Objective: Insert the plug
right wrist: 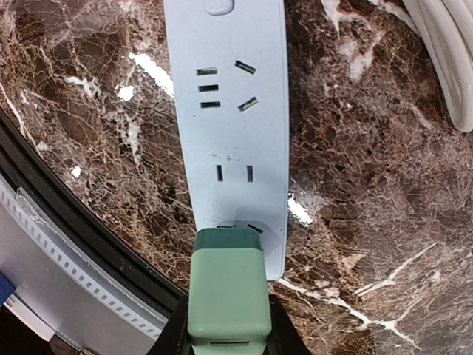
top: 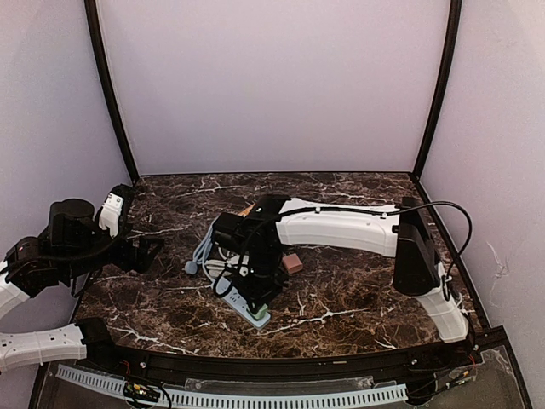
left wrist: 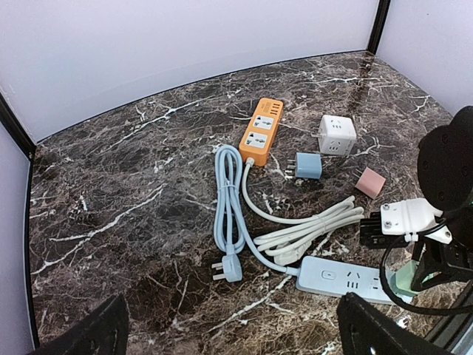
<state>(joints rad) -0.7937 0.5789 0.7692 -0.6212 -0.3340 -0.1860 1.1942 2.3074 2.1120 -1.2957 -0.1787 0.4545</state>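
Grasping: right gripper [right wrist: 229, 329] clenched on green plug [right wrist: 228, 285], over end of power strip [right wrist: 229, 111], at near edge of counter [right wrist: 369, 148]
Left gripper [left wrist: 233, 325]: wide apart, empty

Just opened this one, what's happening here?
The right arm, jaws shut on a green plug, holds it over the end socket of the light blue power strip near the table front edge. Whether the prongs are in cannot be told. The left arm sits off to the side, jaws open and empty.
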